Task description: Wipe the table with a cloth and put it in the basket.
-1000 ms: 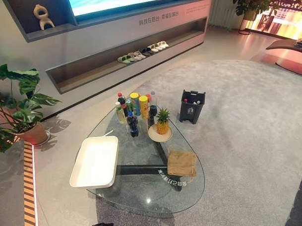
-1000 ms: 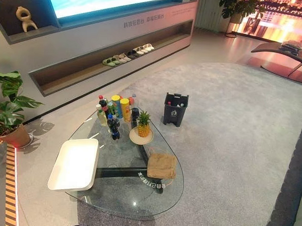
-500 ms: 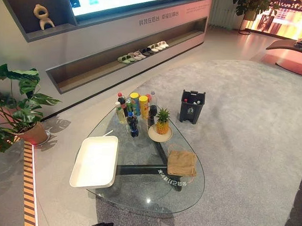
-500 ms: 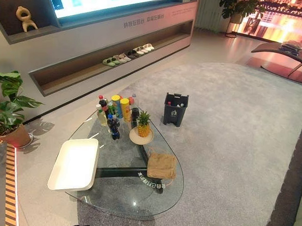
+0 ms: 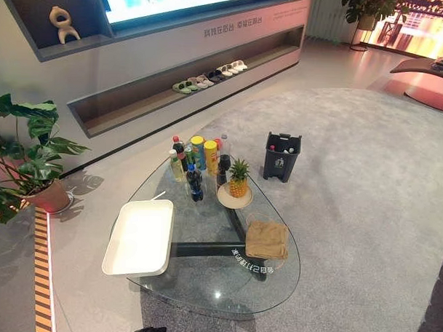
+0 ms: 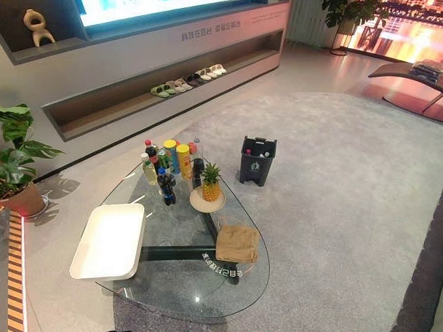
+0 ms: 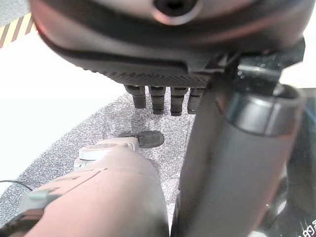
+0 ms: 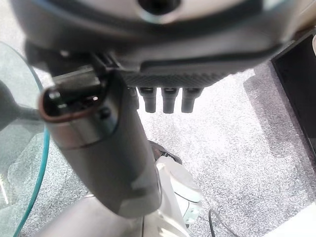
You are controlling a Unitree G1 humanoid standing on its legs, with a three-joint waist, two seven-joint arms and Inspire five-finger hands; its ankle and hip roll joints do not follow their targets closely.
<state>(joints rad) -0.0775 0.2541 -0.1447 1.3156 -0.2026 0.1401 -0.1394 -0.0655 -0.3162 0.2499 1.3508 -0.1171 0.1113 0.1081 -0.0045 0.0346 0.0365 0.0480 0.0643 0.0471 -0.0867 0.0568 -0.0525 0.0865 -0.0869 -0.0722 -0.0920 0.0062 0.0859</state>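
On glass table (image 5: 202, 289) cloth (image 5: 267, 240) unmoved; left hand (image 7: 163, 96), right hand (image 8: 163, 98) hang relaxed, empty.

cloth (image 5: 267, 240) — tan | tray (image 5: 140, 237) — white | bin (image 5: 281, 156) — black | carpet (image 5: 366, 178) — speckled grey

The left hand (image 7: 168, 59) was dark, with a ribbed black palm edge, stubby segmented fingers (image 7: 157, 101) in a row and a smooth grey-black thumb. The right hand (image 8: 163, 64) looked alike, its thumb (image 8: 98, 148) dark grey with a small recessed slot at the tip.
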